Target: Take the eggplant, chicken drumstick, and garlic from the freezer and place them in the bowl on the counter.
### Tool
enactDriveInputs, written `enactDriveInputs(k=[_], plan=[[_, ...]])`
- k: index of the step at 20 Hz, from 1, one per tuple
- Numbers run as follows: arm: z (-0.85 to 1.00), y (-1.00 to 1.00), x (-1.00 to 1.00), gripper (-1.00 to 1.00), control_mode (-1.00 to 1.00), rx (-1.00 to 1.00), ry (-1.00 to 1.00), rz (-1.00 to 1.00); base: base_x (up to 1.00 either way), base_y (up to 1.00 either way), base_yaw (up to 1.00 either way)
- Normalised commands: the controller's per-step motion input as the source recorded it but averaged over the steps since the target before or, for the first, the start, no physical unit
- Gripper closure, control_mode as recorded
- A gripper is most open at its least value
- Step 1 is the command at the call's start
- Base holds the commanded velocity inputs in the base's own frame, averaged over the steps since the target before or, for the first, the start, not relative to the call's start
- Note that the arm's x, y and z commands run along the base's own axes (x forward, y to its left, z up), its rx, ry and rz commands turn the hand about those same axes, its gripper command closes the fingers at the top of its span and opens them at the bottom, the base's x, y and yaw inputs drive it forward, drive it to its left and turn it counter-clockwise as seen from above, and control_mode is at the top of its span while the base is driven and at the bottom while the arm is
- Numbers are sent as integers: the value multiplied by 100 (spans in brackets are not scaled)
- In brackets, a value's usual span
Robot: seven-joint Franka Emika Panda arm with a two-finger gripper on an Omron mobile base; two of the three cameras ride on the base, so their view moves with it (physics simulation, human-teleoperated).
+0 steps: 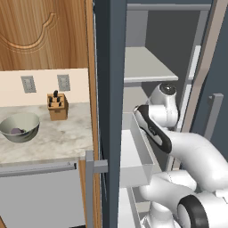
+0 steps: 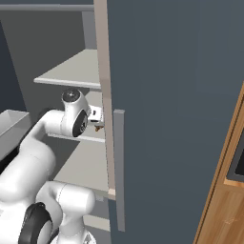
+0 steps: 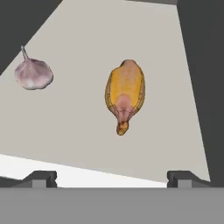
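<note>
Your gripper (image 3: 111, 177) stands with its jaws spread wide and holds nothing; in the hand view its two dark fingertips (image 3: 41, 178) rise at the bottom edge, looking down on a pale freezer shelf (image 3: 78, 131). Just beyond the tips, between them, the chicken drumstick (image 3: 125, 95) lies flat on that shelf with its narrow end pointing toward you. Farther off and to the side lies the garlic (image 3: 33, 74), well apart from the drumstick.

You are, by my reading, on the second item: the left base view shows a dark purple lump, likely the eggplant (image 1: 17, 131), already inside the bowl (image 1: 20, 127) on the counter (image 1: 58, 133), beside the knife block (image 1: 57, 106). Next, bring the hand down over the drumstick's thick middle, with its long axis crossing the line between the fingertips, then close. The taper may slip, so grip the broad part.

From the right base view you see the arm reaching past the door edge into the freezer (image 2: 171, 95), with only a speck of orange at the wrist; the food itself shows plainly from the hand camera. Only the left base view gives you the bowl and the counter.
</note>
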Motion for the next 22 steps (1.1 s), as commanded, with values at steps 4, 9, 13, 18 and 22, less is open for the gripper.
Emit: enactDriveInputs(k=[4,9,13,18,22], plan=[[-12,0,50,-100,-100,0,0,0,0,0,0],[-6,0,42,-100,-100,0,0,-1,0,0,0],[-2,-1,33,-100,-100,0,0,-1,0,0,0],[-13,-5,20,-100,-100,0,0,0,0,0,0],[-29,-11,17,-100,-100,0,0,0,0,0,0]])
